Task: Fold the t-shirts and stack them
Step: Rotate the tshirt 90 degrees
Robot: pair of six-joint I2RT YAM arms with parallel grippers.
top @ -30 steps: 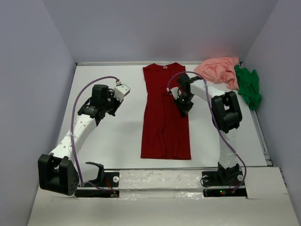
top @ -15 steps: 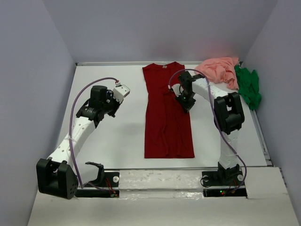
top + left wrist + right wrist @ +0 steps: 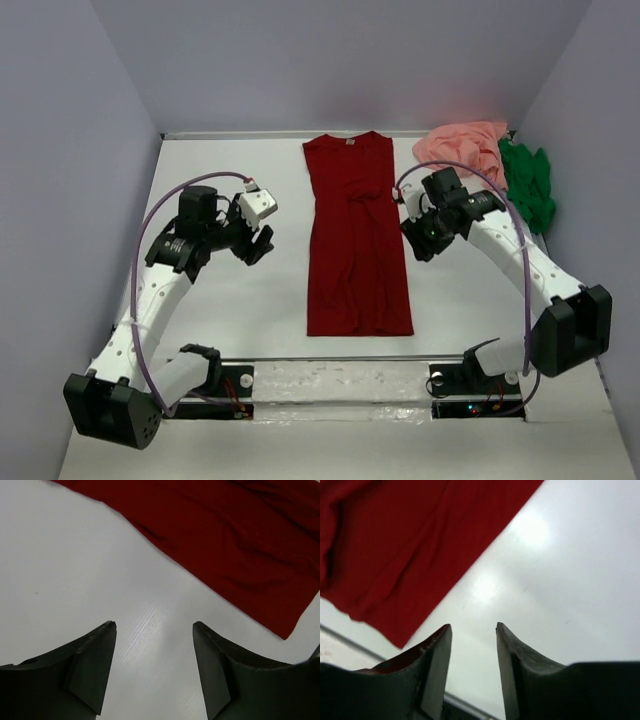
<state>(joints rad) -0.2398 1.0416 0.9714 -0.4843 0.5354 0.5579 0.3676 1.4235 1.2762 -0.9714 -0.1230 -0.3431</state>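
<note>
Top external view: white tabletop (image 3: pixel 250 320) boxed by pale lilac walls (image 3: pixel 340 60); left gripper (image 3: pixel 258 245) and right gripper (image 3: pixel 417 240) both spread, empty, flanking the dark red cloth t-shirt (image 3: pixel 355 240)

No legible txt anywhere; neck tag (image 3: pixel 351 141) on dark red t-shirt (image 3: pixel 356 240) too small to read.

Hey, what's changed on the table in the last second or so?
The right claw let go of the dark red t-shirt and swung off its right edge, jaws now apart. The left claw opened too, left of the shirt. The pink t-shirt and green t-shirt stayed heaped at the back right.
</note>
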